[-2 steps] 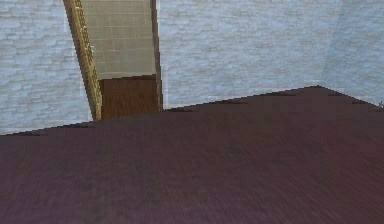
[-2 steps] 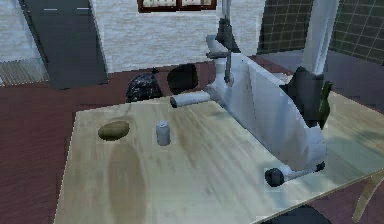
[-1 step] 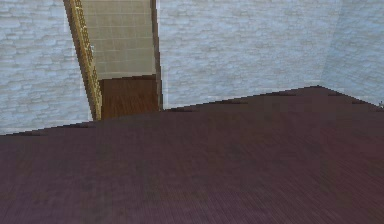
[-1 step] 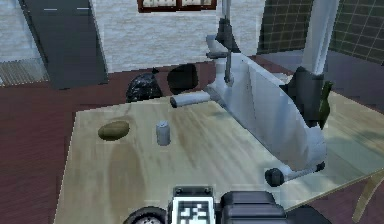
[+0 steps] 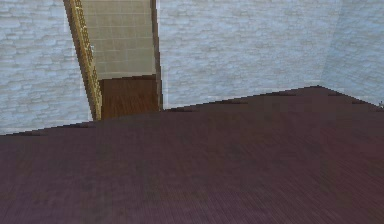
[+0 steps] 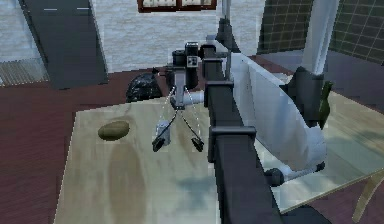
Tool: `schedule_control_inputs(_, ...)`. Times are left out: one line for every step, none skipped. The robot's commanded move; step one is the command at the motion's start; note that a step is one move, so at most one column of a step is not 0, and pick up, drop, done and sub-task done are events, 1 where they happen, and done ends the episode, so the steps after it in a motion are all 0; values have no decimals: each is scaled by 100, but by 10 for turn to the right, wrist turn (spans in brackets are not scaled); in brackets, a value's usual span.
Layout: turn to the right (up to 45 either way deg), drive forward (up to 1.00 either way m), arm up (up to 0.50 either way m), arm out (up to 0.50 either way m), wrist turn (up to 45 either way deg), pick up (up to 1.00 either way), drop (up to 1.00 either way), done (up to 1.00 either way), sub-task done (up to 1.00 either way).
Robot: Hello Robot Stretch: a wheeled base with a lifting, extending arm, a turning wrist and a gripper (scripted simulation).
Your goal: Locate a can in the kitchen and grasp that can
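The gripper [image 6: 177, 141] holds nothing, with only pale tabletop [image 6: 110, 185] behind it.

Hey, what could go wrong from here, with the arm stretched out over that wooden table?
First, the gripper shows against bare table; the nearest thing, a flat olive blob, does not look like a can, so a wrong grasp is possible. Second, what looks like a white chair stands close beside the arm; turning or driving might knock it.
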Motion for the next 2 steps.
schedule_control_inputs(0, 0, 0, 0, 450, 0, 0, 0, 0)
schedule_control_inputs(0, 0, 0, 0, 450, 0, 0, 0, 0)
